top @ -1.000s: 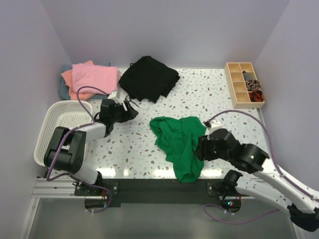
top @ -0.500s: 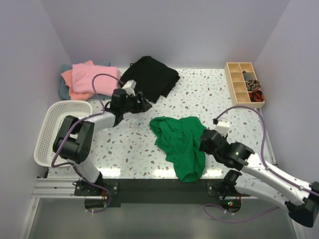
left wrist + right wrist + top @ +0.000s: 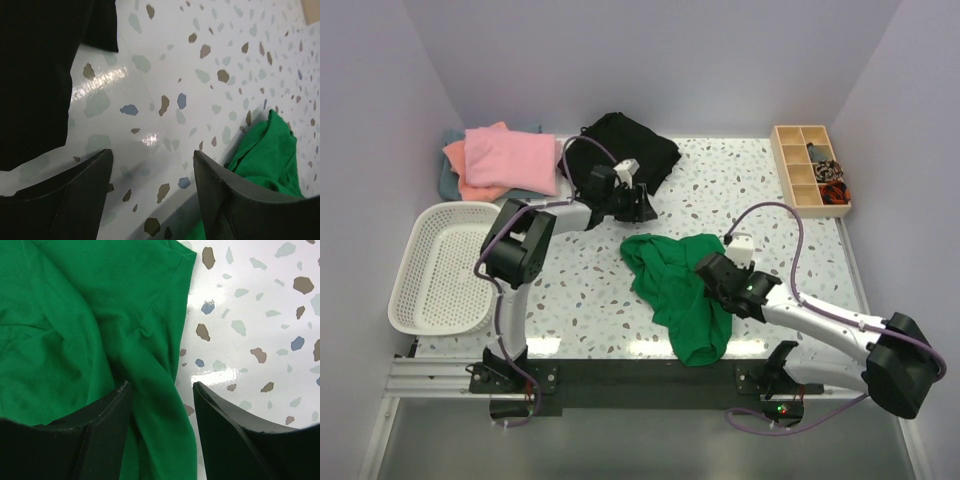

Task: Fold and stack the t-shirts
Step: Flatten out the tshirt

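At the near edge of the surface [image 3: 720, 180], the green t-shirt [image 3: 672, 290] lies crumpled and unfolded, roughly centred between the two arm bases, with one end reaching toward the front edge. The right hand [image 3: 708, 268] sits low over the shirt's right-hand border. In the right wrist view its fingers [image 3: 102, 432] stand apart and released. A wrinkled strip of green cloth and its hem lie between them, not pinched, and bare speckled surface shows just beside the hem. To the left, a white mesh basket [image 3: 445, 270] rests near the front left corner, well apart from the green t-shirt. Farther back, the left hand [image 3: 645, 208] hangs between the green t-shirt and a black garment [image 3: 620, 155]. Its fingers [image 3: 75, 195] are spread and grasp nothing, with only bare surface between them. The black garment's edge lies just beyond and the green cloth shows off to one side. A wooden compartment tray [image 3: 796, 172] stands at the far right edge. In the far left corner, a pink t-shirt [image 3: 510, 160] lies on top of a salmon-orange t-shirt [image 3: 455, 155] and a grey-teal t-shirt [image 3: 446, 182].
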Robot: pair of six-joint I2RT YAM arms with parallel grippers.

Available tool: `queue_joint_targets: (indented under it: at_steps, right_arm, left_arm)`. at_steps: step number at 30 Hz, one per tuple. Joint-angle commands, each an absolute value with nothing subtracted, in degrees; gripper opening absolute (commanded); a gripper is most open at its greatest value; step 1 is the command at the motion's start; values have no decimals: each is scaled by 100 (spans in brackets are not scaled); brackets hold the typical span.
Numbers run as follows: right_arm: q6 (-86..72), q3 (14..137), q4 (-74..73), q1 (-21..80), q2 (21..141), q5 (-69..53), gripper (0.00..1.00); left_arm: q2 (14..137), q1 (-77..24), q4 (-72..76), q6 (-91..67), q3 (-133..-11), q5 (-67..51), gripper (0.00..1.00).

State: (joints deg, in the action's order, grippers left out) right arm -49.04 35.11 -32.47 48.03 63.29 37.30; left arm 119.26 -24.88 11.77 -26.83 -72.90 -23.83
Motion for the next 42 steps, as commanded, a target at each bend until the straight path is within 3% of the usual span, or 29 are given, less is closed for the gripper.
queue_joint_targets:
  at_steps: [1,6,11,14,15,16,24,33,36,38,42]
  right_arm:
    - [-4861,3367,-2672,4554,6539,3649,55]
    - [-4790,3173,-2312,4316,6767,3323,51]
    - [-4808,3050,-2135,4219,6908,2919,37]
    - [-4816,3067,-2171,4219,6812,2883,17]
    - [-4816,3067,-2197,4219,6777,2952,3]
    - [-4816,3093,-2241,4210,6698,2997,0]
    - [-3370,4445,-2803,4210,6222,3182,0]
    - [-1803,8080,-3155,4219,7705,2366,0]
    - [-1714,8734,-3498,4227,7910,2206,0]
    - [-1827,8632,-3594,4219,7736,2433,0]
    - [-2258,7222,-3753,4227,6787,2698,0]
  left_arm:
    - [12260,-2636,818,-2382,-7795,-2619,71]
    - [12489,-2751,563,-2233,-8278,-2751,70]
    - [12726,-2874,27,-1882,-8735,-3067,71]
    - [12806,-2953,-447,-1591,-8815,-3260,71]
    - [12814,-2971,-518,-1521,-8798,-3287,70]
    - [12780,-3006,-571,-1451,-8746,-3305,70]
    - [12218,-3041,164,-1696,-7612,-3235,64]
    - [11419,-3032,781,-2196,-6453,-2699,53]
    - [11023,-3032,1080,-2381,-5907,-2479,49]
    - [10829,-3032,1081,-2434,-5670,-2225,47]
    - [10075,-3024,853,-2487,-5327,-1522,41]
